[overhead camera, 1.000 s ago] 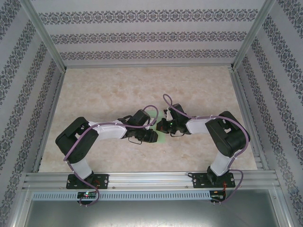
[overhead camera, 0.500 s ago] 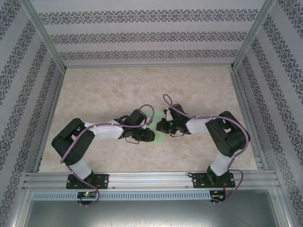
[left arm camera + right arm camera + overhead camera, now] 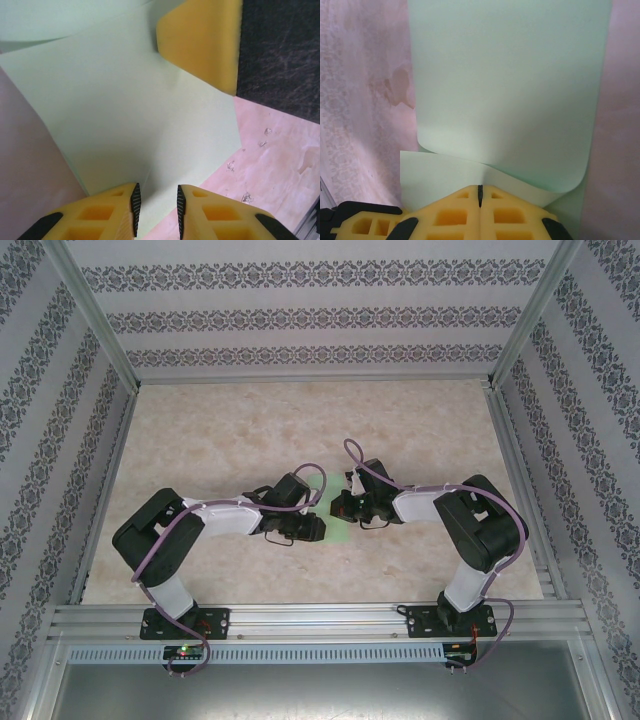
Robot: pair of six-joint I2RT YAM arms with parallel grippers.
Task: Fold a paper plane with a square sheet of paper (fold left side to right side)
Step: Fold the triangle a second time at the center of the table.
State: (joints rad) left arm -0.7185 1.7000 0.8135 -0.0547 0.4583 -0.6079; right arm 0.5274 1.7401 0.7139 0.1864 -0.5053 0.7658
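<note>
The square sheet of paper point(image 3: 340, 531), pale mint green, sits mid-table between the two wrists. In the right wrist view the sheet point(image 3: 510, 85) is bent over on itself, with an upper layer curling above a lower one. My right gripper point(image 3: 480, 192) is shut on the near edge of the lower layer. It points left at the sheet point(image 3: 338, 508). My left gripper point(image 3: 156, 205) stands open, its pads apart over the sheet's near corner point(image 3: 140, 110), and it points right point(image 3: 324, 526). The right gripper's yellow fingers are shut on the sheet's near edge. The paper plane is out of view.
The marbled tabletop point(image 3: 250, 430) stretches behind and to both sides of the arms. Aluminium rails point(image 3: 300, 620) run along the near edge. Patterned walls point(image 3: 300, 310) close off the back and sides.
The left arm has shifted a little to the left, drawing its wrist slightly away from the sheet. The right arm and the sheet have stayed put.
</note>
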